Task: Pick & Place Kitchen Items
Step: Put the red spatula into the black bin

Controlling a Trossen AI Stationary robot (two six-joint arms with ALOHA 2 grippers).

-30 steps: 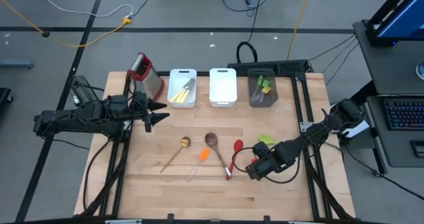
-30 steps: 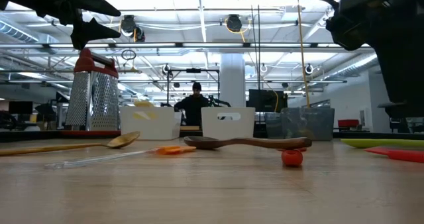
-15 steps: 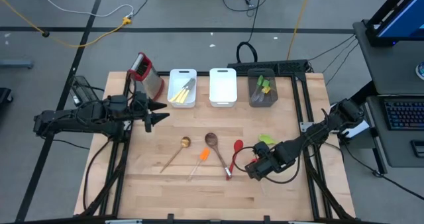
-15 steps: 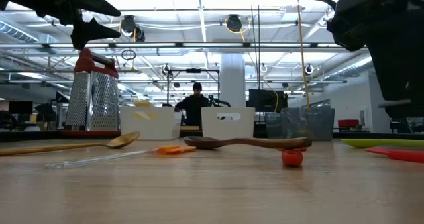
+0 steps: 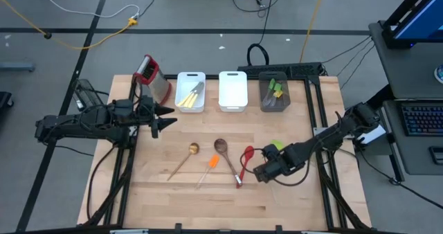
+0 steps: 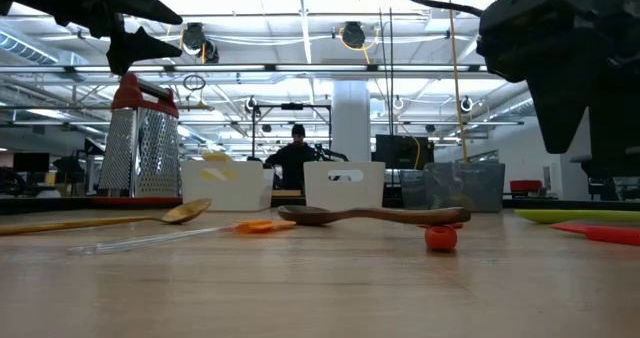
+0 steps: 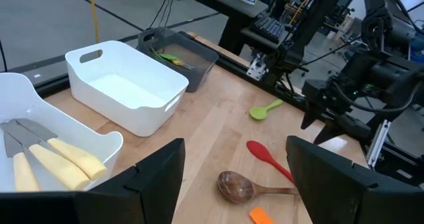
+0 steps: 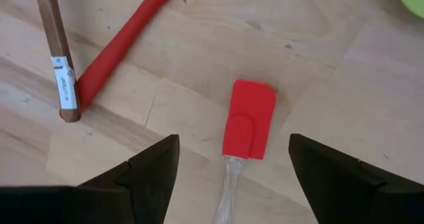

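My right gripper (image 5: 260, 172) (image 8: 233, 144) points down, open, above a red mini spatula (image 8: 248, 118) that lies flat on the table; one finger stands on each side of its clear handle (image 8: 224, 194), touching nothing. Beside it lie a red spoon (image 5: 246, 158) (image 8: 126, 38), a dark wooden spoon (image 5: 226, 156) and a lime-green spoon (image 5: 277, 145). Farther left lie an orange spatula (image 5: 210, 165) and a pale wooden spoon (image 5: 184, 158). My left gripper (image 5: 165, 118) (image 7: 235, 171) waits open above the table's left side.
Along the far edge stand a steel grater with a red handle (image 5: 154, 78), a white bin (image 5: 181, 88) with pale-handled knives (image 7: 63, 159), a second white bin (image 5: 233, 90) and a grey bin (image 5: 275, 94) with green utensils. A person (image 6: 296, 158) stands in the room beyond.
My right gripper has swung a little toward the table's left, closer to the red spoon, still pointing down. The utensils on the table lie where they were.
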